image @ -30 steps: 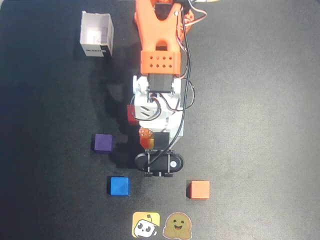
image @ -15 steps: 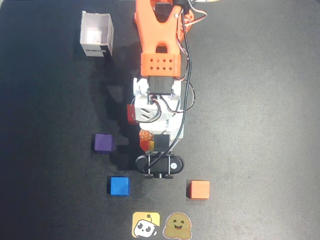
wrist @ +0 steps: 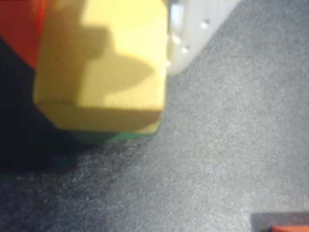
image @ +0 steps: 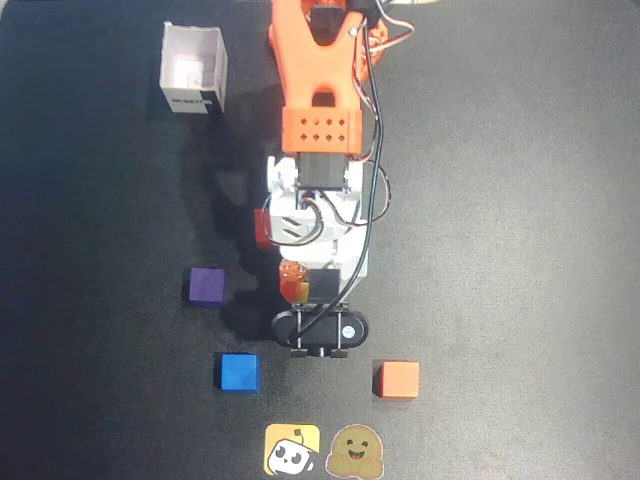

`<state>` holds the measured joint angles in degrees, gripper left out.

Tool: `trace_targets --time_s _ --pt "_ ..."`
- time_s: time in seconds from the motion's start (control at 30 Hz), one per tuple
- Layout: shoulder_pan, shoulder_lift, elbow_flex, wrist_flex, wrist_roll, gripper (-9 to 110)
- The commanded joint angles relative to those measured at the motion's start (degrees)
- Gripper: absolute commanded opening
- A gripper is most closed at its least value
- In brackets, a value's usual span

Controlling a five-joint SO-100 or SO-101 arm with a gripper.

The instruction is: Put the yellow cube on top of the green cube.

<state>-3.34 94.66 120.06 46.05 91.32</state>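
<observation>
In the wrist view the pale-yellow cube (wrist: 104, 63) fills the upper left, very close and blurred. It sits on the dark-green cube (wrist: 113, 137), of which only a thin strip shows under its lower edge. My gripper (wrist: 101, 24) is around the yellow cube; its white fixed finger (wrist: 186, 34) lies against the cube's right side. The other finger shows at the cube's left. In the overhead view the gripper (image: 300, 285) points down at the mat's middle and hides the green cube and part of the yellow one.
A red cube (image: 261, 228) stands just left of the gripper. A purple cube (image: 207, 285), a blue cube (image: 238, 372) and an orange cube (image: 398, 379) lie nearby. A white box (image: 193, 68) stands far left; two stickers (image: 292, 449) lie at the near edge.
</observation>
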Motion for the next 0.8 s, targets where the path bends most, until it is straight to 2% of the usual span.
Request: trace_targets --time_s 0.0,0.07,0.13,0.47,0.77 --pt "0.26 1.32 -1.85 -0.09 0.35 15" --pt "0.26 1.58 -1.67 0.18 0.35 16" --pt "0.26 2.11 -1.23 0.18 0.35 22" --pt "0.26 4.31 -0.97 0.26 1.14 23" --pt "-1.14 14.77 1.41 0.35 3.69 23"
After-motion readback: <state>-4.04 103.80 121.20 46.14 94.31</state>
